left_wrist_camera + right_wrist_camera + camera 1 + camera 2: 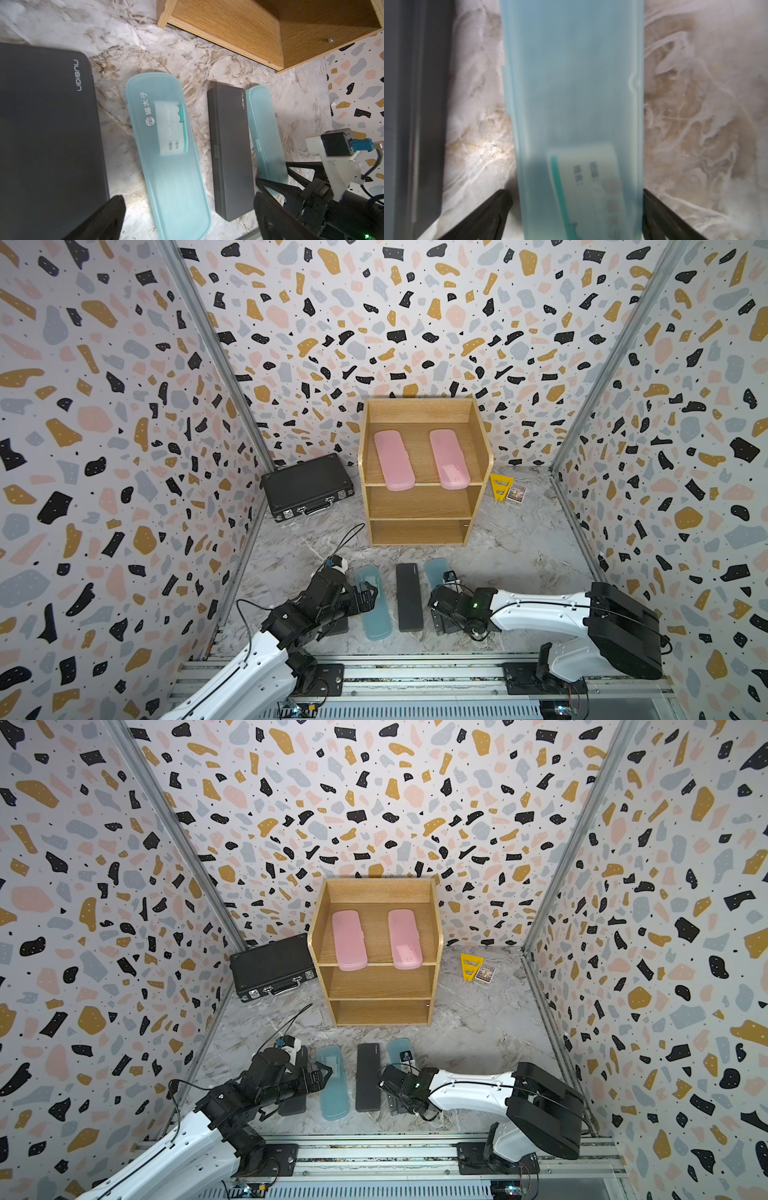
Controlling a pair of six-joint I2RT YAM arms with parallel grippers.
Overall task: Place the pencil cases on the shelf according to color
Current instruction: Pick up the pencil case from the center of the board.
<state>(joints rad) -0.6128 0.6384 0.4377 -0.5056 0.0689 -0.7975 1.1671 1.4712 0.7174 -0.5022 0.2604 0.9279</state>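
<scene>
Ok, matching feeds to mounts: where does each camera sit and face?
Top views: high behind the robot, facing down at the shelf; left arm, right arm show.
Left wrist: on left arm, facing a black case and shelf; left gripper, right arm show.
Right wrist: on right arm, close over a teal case; right gripper shows.
Both wrist views share that teal case.

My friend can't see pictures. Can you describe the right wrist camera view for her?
A see-through teal pencil case lies on the marble table, running between the open black fingers of the right gripper. A paper label shows through it, and a black pencil case lies alongside, apart from it.
</scene>
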